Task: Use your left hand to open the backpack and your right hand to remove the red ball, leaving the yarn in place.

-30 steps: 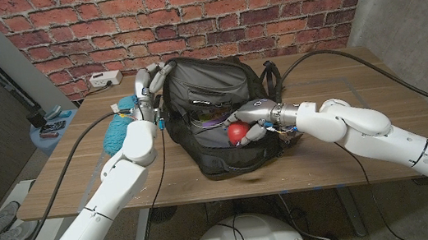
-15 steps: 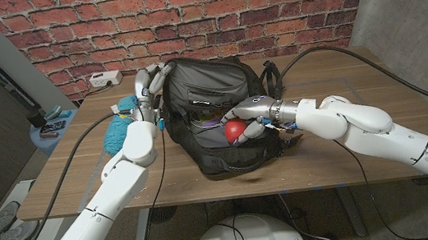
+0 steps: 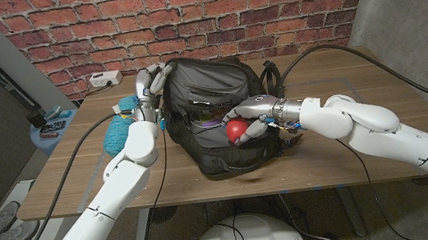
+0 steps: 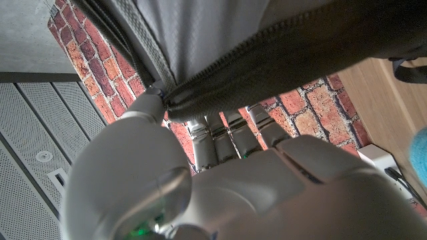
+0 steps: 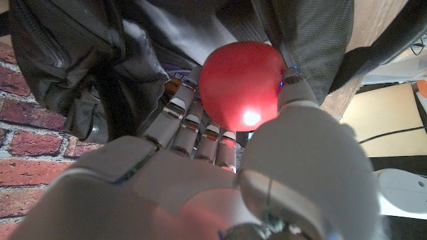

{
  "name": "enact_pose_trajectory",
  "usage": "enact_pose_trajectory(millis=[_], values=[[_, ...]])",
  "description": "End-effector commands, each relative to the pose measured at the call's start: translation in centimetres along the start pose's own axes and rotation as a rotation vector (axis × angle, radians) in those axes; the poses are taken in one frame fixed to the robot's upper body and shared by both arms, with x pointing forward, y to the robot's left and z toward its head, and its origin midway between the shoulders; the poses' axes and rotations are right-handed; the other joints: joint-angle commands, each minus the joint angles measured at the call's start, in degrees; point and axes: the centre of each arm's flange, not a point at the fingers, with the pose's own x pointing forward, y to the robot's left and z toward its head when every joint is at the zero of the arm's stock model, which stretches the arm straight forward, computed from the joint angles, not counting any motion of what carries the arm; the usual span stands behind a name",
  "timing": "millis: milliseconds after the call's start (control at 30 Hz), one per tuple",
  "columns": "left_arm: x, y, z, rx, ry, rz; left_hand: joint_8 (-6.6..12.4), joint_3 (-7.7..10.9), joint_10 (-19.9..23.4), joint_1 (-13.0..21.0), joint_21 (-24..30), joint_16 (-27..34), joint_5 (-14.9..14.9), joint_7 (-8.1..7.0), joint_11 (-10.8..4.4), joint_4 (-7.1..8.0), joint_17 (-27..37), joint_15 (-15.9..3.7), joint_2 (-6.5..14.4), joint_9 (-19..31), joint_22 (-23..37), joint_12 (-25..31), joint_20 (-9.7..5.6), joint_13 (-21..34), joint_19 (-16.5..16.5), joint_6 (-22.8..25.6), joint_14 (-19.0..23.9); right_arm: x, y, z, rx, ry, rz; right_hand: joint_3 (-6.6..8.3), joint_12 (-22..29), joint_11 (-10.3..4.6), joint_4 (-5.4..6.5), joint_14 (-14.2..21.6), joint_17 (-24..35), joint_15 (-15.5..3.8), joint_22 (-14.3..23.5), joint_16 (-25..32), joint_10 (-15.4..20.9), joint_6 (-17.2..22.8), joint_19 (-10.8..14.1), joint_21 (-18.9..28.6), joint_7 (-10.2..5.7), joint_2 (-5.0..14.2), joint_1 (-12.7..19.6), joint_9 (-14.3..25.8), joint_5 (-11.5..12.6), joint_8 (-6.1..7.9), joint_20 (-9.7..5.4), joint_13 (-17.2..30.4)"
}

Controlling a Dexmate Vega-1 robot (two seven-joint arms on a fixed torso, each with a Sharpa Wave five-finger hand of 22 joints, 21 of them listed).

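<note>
A dark grey backpack [image 3: 213, 79] stands on the wooden table [image 3: 348, 131], its front pocket gaping toward me. My left hand [image 3: 146, 83] grips the backpack's upper left edge; the left wrist view shows its fingers [image 4: 220, 130] hooked over the zippered rim [image 4: 267, 63]. My right hand [image 3: 253, 117] holds the red ball [image 3: 237, 129] at the mouth of the opening. The right wrist view shows the red ball [image 5: 240, 83] between thumb and fingers, in front of the bag's dark fabric [image 5: 73, 60]. Something purple and pale [image 3: 207, 117] lies deeper inside the bag.
A teal skein of yarn [image 3: 118, 126] lies on the table left of the backpack, behind my left forearm. A white power strip [image 3: 105, 79] sits at the back left. Black cables run over the table on both sides. A small side table [image 3: 53, 124] stands at left.
My right hand has lifted the red ball slightly up and out of the bag's opening. The left hand keeps its hold on the rim.
</note>
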Motion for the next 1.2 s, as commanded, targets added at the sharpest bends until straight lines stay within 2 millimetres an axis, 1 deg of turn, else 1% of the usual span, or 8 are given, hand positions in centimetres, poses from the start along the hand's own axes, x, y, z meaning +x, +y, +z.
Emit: enact_pose_trajectory(millis=[33,367,500,567,600,700,767,1200], values=[[0.3,-0.3,0.2,0.001,-0.006,-0.001,0.51,-0.15,0.4,1.8,0.3,0.0,-0.1,0.07,-0.19,-0.16,0.1,0.07,2.5,0.1,0.2,0.0,0.27,0.1,0.0,-0.2,-0.2,-1.6,-0.3,0.1,0.038,0.024,-0.005,-0.13,0.6,-0.15,-0.08,0.2,0.1,-8.23,0.3,0.6,0.6,0.5,0.4,0.3,0.12,0.43,0.3,0.2,0.1,0.07,-2.90,0.2],[0.3,-0.4,0.3,0.000,-0.010,-0.006,0.57,-0.14,0.4,1.8,0.3,0.0,-0.2,0.16,-0.07,-0.13,0.1,0.09,2.5,0.0,0.2,-0.1,0.28,0.2,0.0,-0.3,-0.3,-3.1,-0.5,0.4,0.057,0.067,-0.013,-0.19,0.7,-0.04,-0.16,0.3,0.2,-8.38,0.3,0.6,0.6,0.6,0.4,0.3,0.11,0.51,0.7,0.2,0.0,-0.05,-2.88,0.3],[0.2,-0.5,0.3,-0.001,-0.011,-0.004,0.59,-0.16,0.4,1.8,0.3,0.0,-0.2,0.09,-0.39,-0.15,0.1,0.09,2.5,0.0,0.2,-0.1,0.30,0.2,-0.1,-0.4,-0.3,-3.7,-0.6,0.4,0.061,0.086,-0.016,-0.25,0.7,-0.06,-0.12,0.3,0.2,-8.38,0.3,0.7,0.6,0.7,0.4,0.3,0.14,0.56,0.7,0.2,0.0,-0.10,-2.89,0.4],[0.2,-0.5,0.3,-0.002,-0.011,-0.004,0.59,-0.15,0.3,1.9,0.3,0.0,-0.3,0.10,-0.41,-0.20,0.1,0.05,2.5,0.0,0.2,-0.1,0.35,0.2,-0.1,-0.3,-0.3,-4.0,-0.7,0.3,0.058,0.095,-0.017,-0.29,0.8,-0.01,-0.12,0.3,0.2,-8.35,0.3,0.7,0.6,0.7,0.4,0.3,0.14,0.57,0.7,0.2,0.0,-0.13,-2.88,0.4],[0.1,-0.5,0.3,-0.002,-0.012,-0.003,0.60,-0.10,0.4,1.9,0.3,0.0,-0.3,0.12,-0.10,-0.18,0.1,0.08,2.5,-0.1,0.2,-0.1,0.36,0.2,-0.1,-0.3,-0.3,-4.2,-0.7,0.3,0.058,0.101,-0.020,-0.30,0.8,-0.09,-0.13,0.3,0.2,-8.34,0.3,0.7,0.6,0.7,0.5,0.3,0.13,0.56,0.7,0.2,0.0,-0.13,-2.88,0.4],[0.0,-0.6,0.2,-0.005,-0.011,-0.001,0.63,-0.09,0.4,1.8,0.3,-0.1,-0.3,0.05,-0.27,-0.13,0.0,0.01,2.5,0.0,0.2,-0.1,0.40,0.1,-0.1,-0.4,-0.3,-4.6,-0.8,0.1,0.058,0.111,-0.022,-0.33,0.8,-0.08,-0.12,0.4,0.3,-8.33,0.3,0.7,0.6,0.8,0.5,0.3,0.08,0.62,0.8,0.2,0.0,-0.16,-2.87,0.4],[0.0,-0.7,0.2,-0.007,-0.008,0.000,0.67,-0.05,0.4,1.8,0.3,-0.1,-0.3,0.11,0.02,-0.12,0.0,0.05,2.5,-0.1,0.2,-0.1,0.38,0.1,-0.1,-0.3,-0.3,-4.8,-0.9,0.1,0.054,0.121,-0.024,-0.34,0.8,-0.07,-0.14,0.4,0.3,-8.36,0.3,0.7,0.6,0.8,0.5,0.3,0.09,0.63,0.8,0.2,0.0,-0.17,-2.87,0.5],[0.0,-1.3,0.0,-0.014,-0.006,0.004,0.73,-0.12,0.3,1.9,0.3,0.0,-0.4,0.19,-0.37,-0.19,0.1,0.09,2.5,-0.1,0.2,-0.1,0.16,0.2,-0.3,-0.4,-0.4,-6.9,-1.7,-0.6,0.075,0.178,-0.032,-0.51,1.1,0.01,-0.05,0.7,0.4,-8.43,0.3,0.9,0.8,1.0,0.7,0.3,0.18,0.79,0.9,0.2,0.0,-0.31,-2.99,0.6]])
